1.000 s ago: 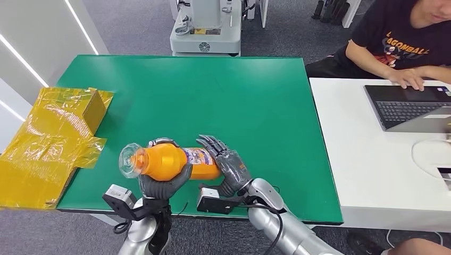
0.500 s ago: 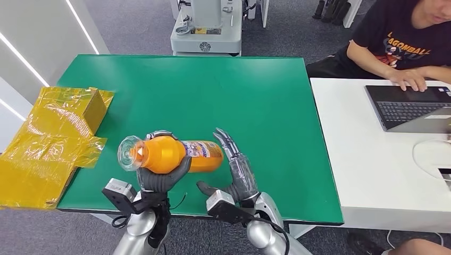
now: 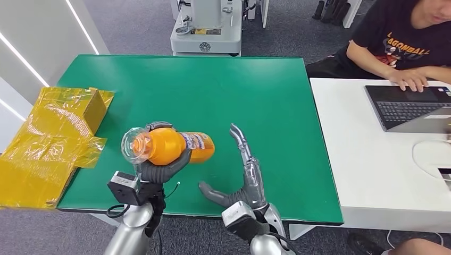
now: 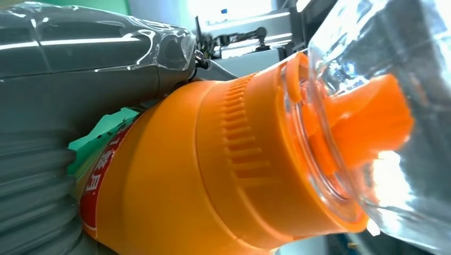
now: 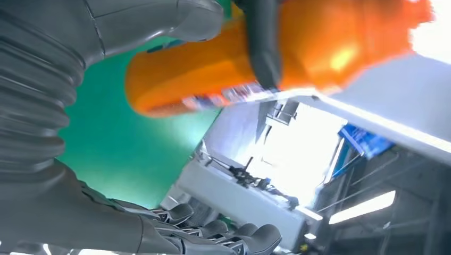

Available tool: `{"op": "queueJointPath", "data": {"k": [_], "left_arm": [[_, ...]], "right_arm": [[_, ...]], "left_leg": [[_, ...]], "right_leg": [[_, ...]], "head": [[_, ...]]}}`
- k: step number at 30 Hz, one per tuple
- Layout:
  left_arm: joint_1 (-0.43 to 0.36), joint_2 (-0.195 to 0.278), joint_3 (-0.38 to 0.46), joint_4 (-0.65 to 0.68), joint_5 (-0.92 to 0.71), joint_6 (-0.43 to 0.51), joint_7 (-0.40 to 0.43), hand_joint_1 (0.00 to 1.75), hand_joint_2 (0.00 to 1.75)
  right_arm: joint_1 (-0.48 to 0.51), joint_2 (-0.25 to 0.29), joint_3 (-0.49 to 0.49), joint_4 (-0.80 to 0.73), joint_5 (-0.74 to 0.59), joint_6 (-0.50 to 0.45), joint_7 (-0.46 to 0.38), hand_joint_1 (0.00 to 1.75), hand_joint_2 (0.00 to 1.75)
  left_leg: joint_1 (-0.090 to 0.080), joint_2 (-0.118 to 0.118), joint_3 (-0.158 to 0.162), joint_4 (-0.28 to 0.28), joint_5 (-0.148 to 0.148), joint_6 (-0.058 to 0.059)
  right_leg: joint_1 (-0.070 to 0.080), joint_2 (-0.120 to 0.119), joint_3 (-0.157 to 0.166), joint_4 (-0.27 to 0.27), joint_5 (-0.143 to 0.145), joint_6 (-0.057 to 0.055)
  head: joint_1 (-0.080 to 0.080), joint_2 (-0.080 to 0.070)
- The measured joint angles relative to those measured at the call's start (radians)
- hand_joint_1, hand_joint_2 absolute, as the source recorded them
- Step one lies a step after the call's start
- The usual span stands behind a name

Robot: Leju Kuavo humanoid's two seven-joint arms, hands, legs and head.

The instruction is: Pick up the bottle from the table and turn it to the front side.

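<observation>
- Left hand point(image 3: 159, 171): dark grey, glossy fingers.
- Right hand point(image 3: 242, 180): dark grey fingers under a clear shiny film.
- Grey ribbed cover point(image 5: 32, 90) behind each hand.
- Silver forearms with black camera blocks and thin black cables at the wrists.

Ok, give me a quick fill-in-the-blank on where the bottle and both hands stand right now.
1. The bottle is held by the ____ hand.
2. The right hand is ____, its fingers apart and off the bottle.
3. The bottle's clear cap points toward the ____ box.
4. The bottle is over the ____ table.

Missing words: left; open; yellow; green
</observation>
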State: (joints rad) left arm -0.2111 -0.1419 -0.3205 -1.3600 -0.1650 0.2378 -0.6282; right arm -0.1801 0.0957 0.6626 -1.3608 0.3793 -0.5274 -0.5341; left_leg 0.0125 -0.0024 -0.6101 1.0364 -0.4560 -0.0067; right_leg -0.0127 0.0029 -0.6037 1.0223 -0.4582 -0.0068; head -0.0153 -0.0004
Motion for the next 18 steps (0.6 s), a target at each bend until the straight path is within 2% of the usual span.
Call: {"op": "queueJointPath", "data": {"k": [6,12,18], "left_arm": [[0.016,0.092,0.051,-0.008,-0.285,0.06,0.089,1.75,1.75],[0.05,0.252,0.104,-0.05,-0.6,0.151,0.197,1.75,1.75],[-0.015,0.416,0.117,-0.03,-0.93,0.136,0.321,1.75,1.75]], "right_arm": [[0.072,0.0,-0.026,-0.109,-0.051,0.014,-0.006,0.0,1.75],[0.111,-0.001,-0.042,-0.168,-0.086,0.045,-0.025,0.0,1.75],[0.112,0.0,-0.054,-0.201,-0.097,0.075,-0.025,0.0,1.75]], "left_leg": [[0.0,0.001,0.0,-0.001,0.0,0.0],[0.001,0.001,0.001,-0.002,-0.001,-0.001],[0.001,0.002,0.001,-0.002,0.0,-0.002]], "right_leg": [[0.0,0.001,0.0,0.0,-0.001,-0.001],[0.0,0.001,-0.001,0.0,-0.002,-0.003],[0.001,0.001,0.0,0.001,-0.001,-0.003]], "head": [[0.0,0.0],[0.0,0.0],[0.0,0.0]]}}
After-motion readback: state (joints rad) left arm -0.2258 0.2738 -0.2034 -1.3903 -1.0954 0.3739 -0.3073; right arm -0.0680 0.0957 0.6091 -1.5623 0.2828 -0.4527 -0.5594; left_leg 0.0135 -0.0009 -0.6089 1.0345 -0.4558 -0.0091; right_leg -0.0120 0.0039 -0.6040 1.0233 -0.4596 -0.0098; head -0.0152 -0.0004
